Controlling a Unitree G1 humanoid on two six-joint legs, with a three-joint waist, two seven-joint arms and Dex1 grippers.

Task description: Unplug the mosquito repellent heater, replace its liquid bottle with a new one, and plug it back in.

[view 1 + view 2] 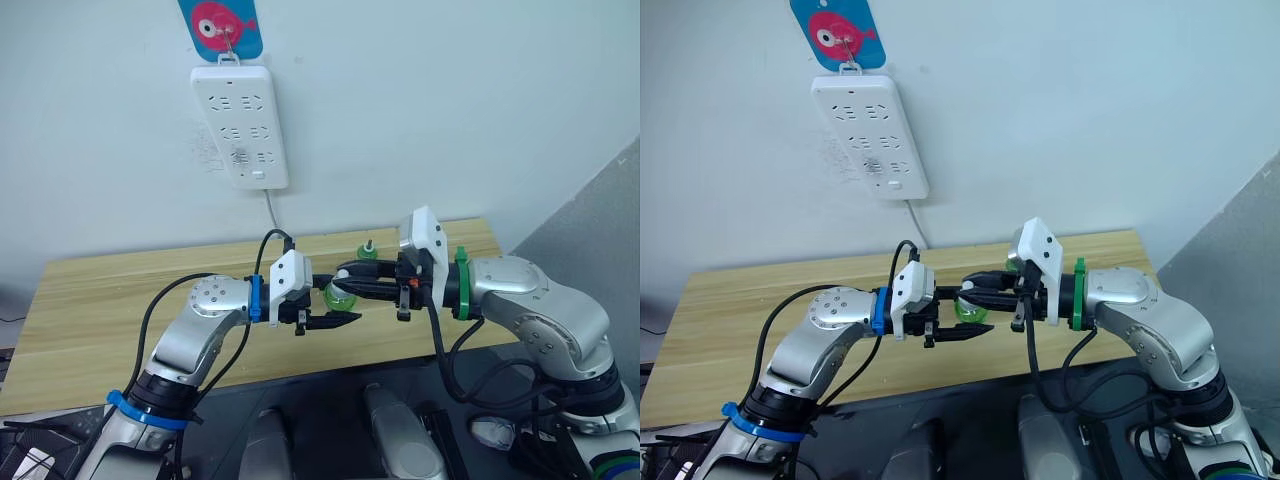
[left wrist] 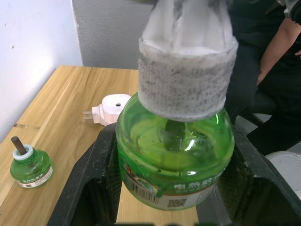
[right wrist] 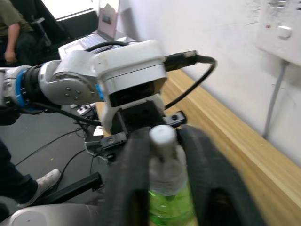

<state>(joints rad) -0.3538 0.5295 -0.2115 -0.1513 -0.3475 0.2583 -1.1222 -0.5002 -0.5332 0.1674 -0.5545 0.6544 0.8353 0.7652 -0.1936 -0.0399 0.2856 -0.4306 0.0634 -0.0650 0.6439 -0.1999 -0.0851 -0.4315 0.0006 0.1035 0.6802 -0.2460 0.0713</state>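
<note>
Both arms reach inward until the black two-fingered left gripper [image 1: 335, 320] and black two-fingered right gripper [image 1: 350, 279] meet, each clamped on something.

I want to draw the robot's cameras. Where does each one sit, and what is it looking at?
Left eye and right eye views: on the head, looking down at the wooden table, both arms, white wall power strip.
Left wrist view: looks along the left gripper at the green liquid bottle it grips; white rounded heater lies beyond.
Right wrist view: looks along the right gripper onto that bottle's white cap, left arm beyond.
All share the bottle.
</note>
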